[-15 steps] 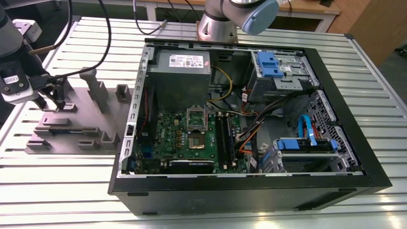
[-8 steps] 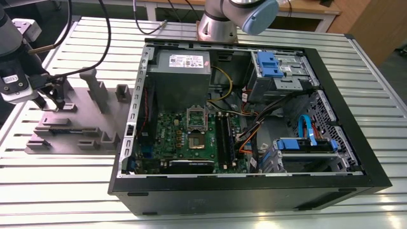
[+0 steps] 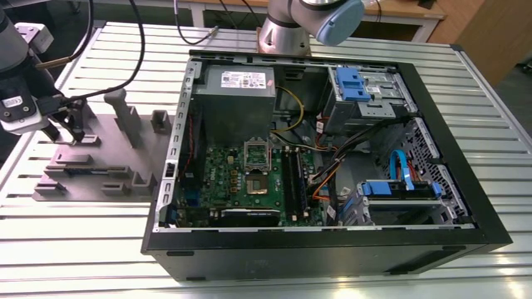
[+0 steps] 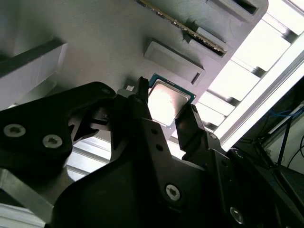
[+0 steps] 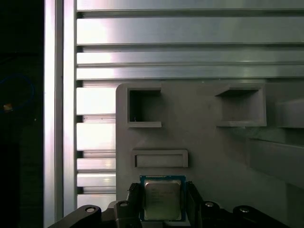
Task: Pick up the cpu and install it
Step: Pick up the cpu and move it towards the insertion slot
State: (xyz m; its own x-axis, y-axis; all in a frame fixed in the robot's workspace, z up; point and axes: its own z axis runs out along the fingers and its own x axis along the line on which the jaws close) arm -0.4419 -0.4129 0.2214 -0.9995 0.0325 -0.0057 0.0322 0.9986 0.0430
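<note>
The first wrist view is showing the black two-fingered gripper (image 5: 162, 192) straddling the small flat square cpu with its shiny silver metal top and thin blue-green rim (image 5: 162, 200). One finger is standing at each of two opposite edges, and both appear to be pressing against the chip, so I am judging the gripper to be closed on it. In both wrist views the cpu is held between the fingertips over the edge of the grey moulded fixture plate (image 5: 209, 147), just beside a shallow rectangular recess, and the table slats behind it are showing it to be lifted clear. In the exterior view the gripper is reaching down over that plate in the upper part of the exterior view's left, and the plate is resting on the slatted aluminium table (image 3: 83, 240). Well apart, toward the middle of that frame, the open black computer case (image 3: 332, 258) is lying on its side. Inside it the green motherboard (image 3: 224, 171) is facing up, with its silver hinged socket frame (image 3: 254, 151) looking open and unfilled. By my judgement the grasp and the lift are already made, while the carry and the seating in the socket are not yet done.
</note>
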